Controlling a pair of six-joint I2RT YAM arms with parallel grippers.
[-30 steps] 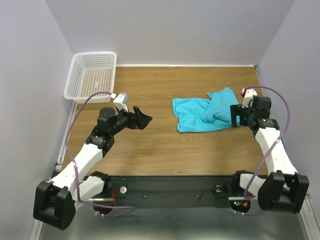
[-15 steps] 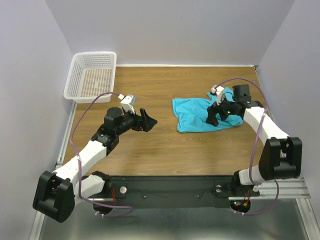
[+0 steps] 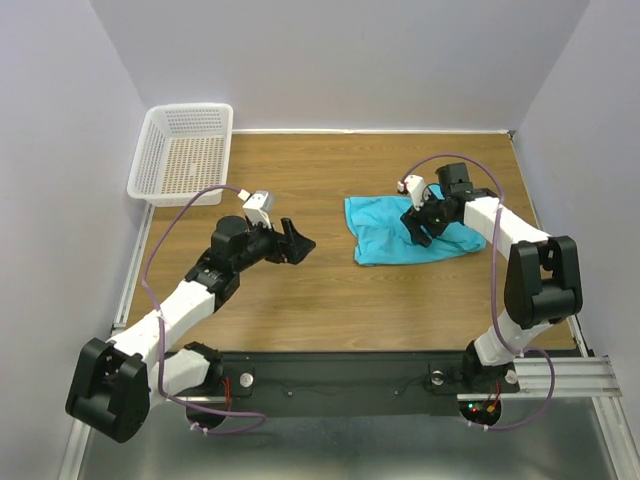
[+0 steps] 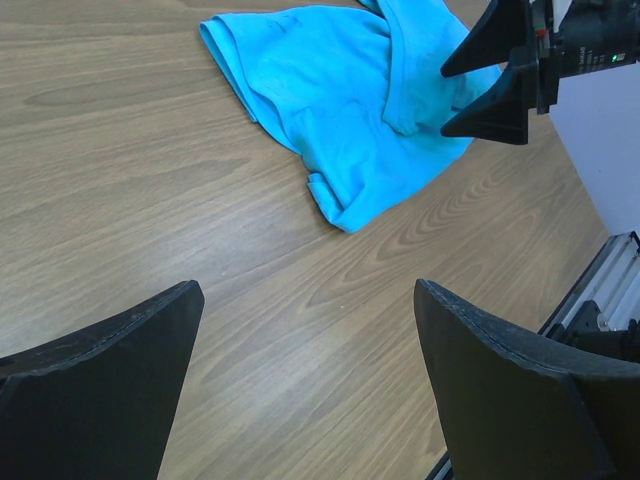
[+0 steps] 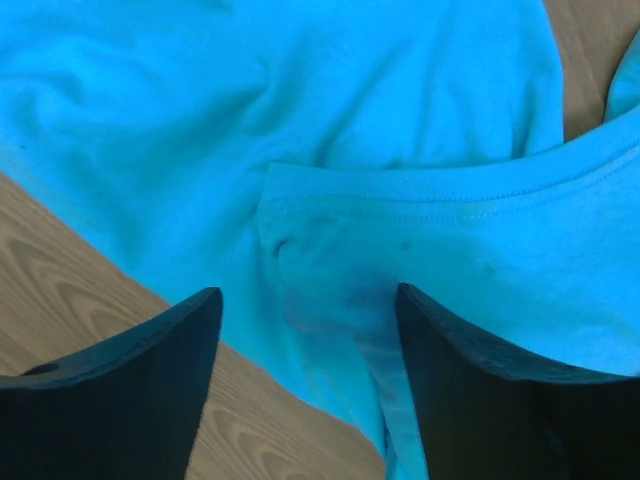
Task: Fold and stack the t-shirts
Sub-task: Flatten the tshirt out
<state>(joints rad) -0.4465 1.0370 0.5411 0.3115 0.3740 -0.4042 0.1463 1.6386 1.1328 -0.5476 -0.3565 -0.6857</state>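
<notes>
A crumpled turquoise t-shirt [image 3: 383, 235] lies on the wooden table, right of centre. In the left wrist view the t-shirt [image 4: 330, 110] sits at the top. My right gripper [image 3: 415, 228] hovers low over its right part, pointing down and left, jaws open. In the right wrist view a hemmed fold of the t-shirt [image 5: 350, 130] lies under and between the spread fingers of that gripper [image 5: 308, 295], which are not pressed on it. My left gripper [image 3: 298, 240] stands open over bare wood, left of the shirt, with nothing between its fingers [image 4: 120, 370].
A white mesh basket [image 3: 185, 150] overhangs the table's far left corner. Grey walls close in the far, left and right sides. The black rail with both arm bases [image 3: 340, 380] runs along the near edge.
My right arm has swung from the shirt's right edge to above the shirt, towards the left. My left gripper has crept slightly right, staying open.
</notes>
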